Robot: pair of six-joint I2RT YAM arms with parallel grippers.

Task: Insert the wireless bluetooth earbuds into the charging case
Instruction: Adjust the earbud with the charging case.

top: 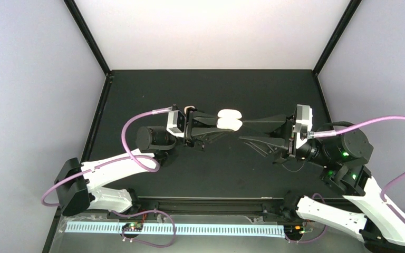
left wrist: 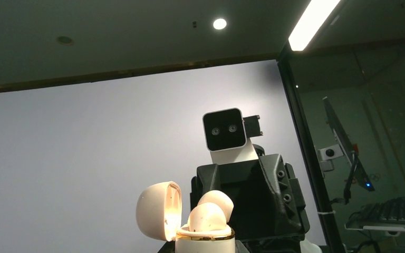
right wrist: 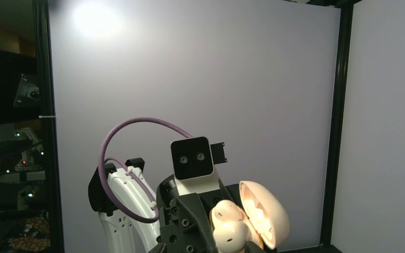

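Above the bench's middle: the charging case (top: 229,119) hangs off the bench (top: 227,87) between the two arms, well apart from every edge.
Left jaws: clamped on the case's base, going by the top view.
Right jaws: apart, tips just beside the case, gripping nothing that I can see.
Lid (left wrist: 158,210): open, upright on its hinge.
Earbuds (left wrist: 209,217): two show, resting in the case's wells with their domes standing proud; I cannot tell if they are fully seated.
Handling: probably light, hard, glossy and slippery; such tiny parts could squirt from a pinch.
Hold: across an earbud's rounded body, gently, then press straight down into its well.
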